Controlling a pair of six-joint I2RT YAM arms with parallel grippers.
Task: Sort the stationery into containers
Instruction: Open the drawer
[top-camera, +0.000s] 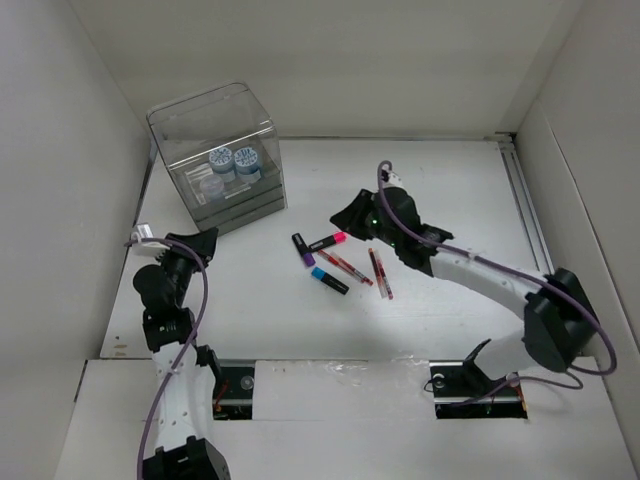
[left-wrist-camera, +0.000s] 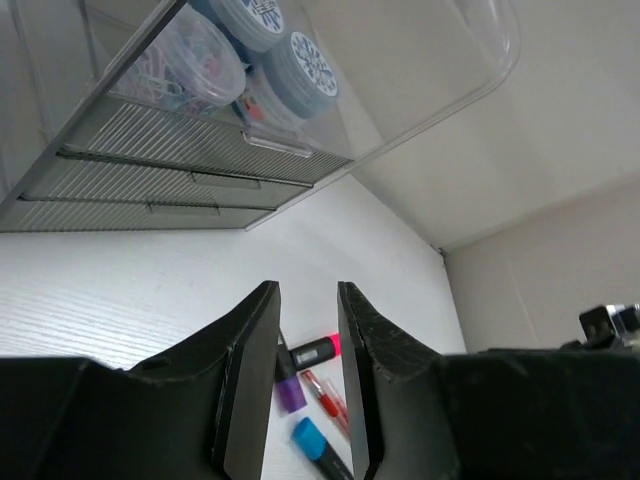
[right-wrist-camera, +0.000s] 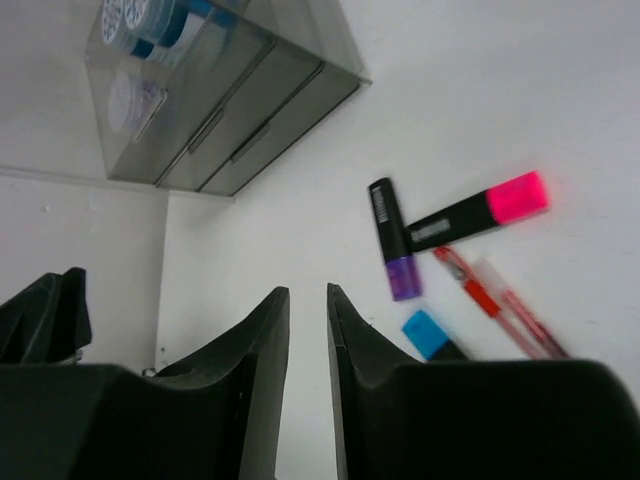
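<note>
The clear organizer (top-camera: 215, 160) stands at the back left, its drawers shut, with two blue-lidded tubs (top-camera: 233, 158) inside under the lid. Three black markers lie mid-table: purple-capped (top-camera: 303, 249), pink-capped (top-camera: 328, 241) and blue-capped (top-camera: 328, 279). Four red pens (top-camera: 343, 267) (top-camera: 380, 273) lie beside them. My left gripper (top-camera: 205, 240) hovers left of the markers, slightly open and empty (left-wrist-camera: 306, 290). High above the table near the pink marker, my right gripper (top-camera: 345, 215) holds nothing, its jaws a narrow gap apart (right-wrist-camera: 306, 292). The right wrist view shows the purple marker (right-wrist-camera: 393, 240) and pink marker (right-wrist-camera: 480, 212).
White walls close in the table on three sides. A metal rail (top-camera: 525, 210) runs along the right edge. A clear tub of paper clips (left-wrist-camera: 190, 65) sits inside the organizer (left-wrist-camera: 200, 150) beside the blue-lidded tubs.
</note>
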